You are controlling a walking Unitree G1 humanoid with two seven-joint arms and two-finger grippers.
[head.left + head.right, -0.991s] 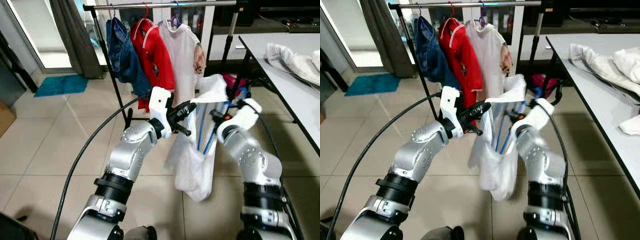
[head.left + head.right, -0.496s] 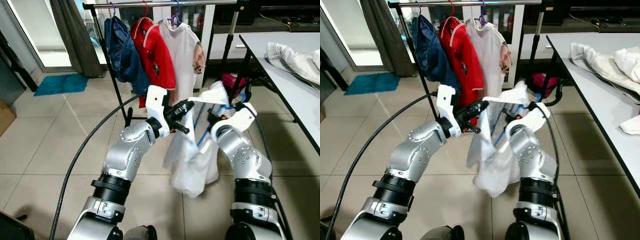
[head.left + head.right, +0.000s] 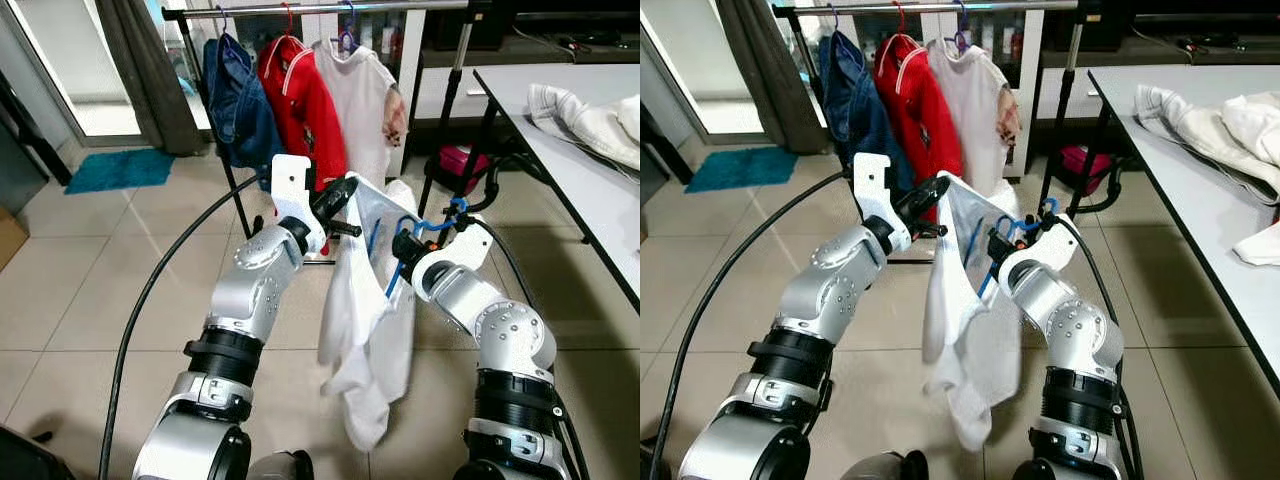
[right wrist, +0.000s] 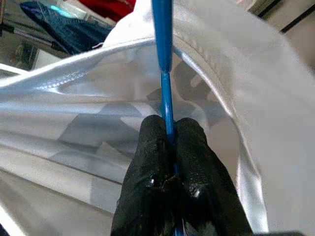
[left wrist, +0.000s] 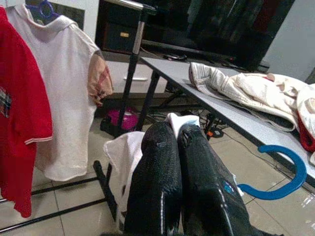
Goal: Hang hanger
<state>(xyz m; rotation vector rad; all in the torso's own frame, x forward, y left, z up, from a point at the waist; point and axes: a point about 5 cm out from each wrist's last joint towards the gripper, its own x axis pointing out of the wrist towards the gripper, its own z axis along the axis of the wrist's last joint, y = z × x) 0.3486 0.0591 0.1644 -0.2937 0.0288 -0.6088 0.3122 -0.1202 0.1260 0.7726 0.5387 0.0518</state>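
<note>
White cloth fills the middle of the left eye view: a thin, limp white garment (image 3: 365, 330) sags between both arms, low and well short of the far rail (image 3: 320, 9). That chrome rail already carries a denim jacket (image 3: 235, 100), a glossy red shirt (image 3: 300, 95) and a pale shirt (image 3: 365, 90), each on its own hook. A slim blue hanger (image 3: 430, 228) of smooth plastic is threaded inside the garment, its curved hook poking out toward the right. Yet the dressing looks unfinished; the garment must, I judge, still be worked onto the hanger before lifting the hook up and onto the rail. At the right, a grey table (image 3: 560, 140) holds crumpled laundry.

From the right eye view the left gripper (image 3: 930, 192) pinches the garment's upper edge on the left, while the right gripper (image 3: 1002, 243) sits at the hanger on the right.

Along the left wrist view, two rounded black fingers (image 5: 162, 182) are pressed together with a tuft of white fabric squeezed between their tips; the hanger's blue hook curves off to one side.

Along the right wrist view, the black fingertips (image 4: 157, 147) are clamped tight on the hanger's thin blue bar, with translucent, softly creased fabric draped over it.
</note>
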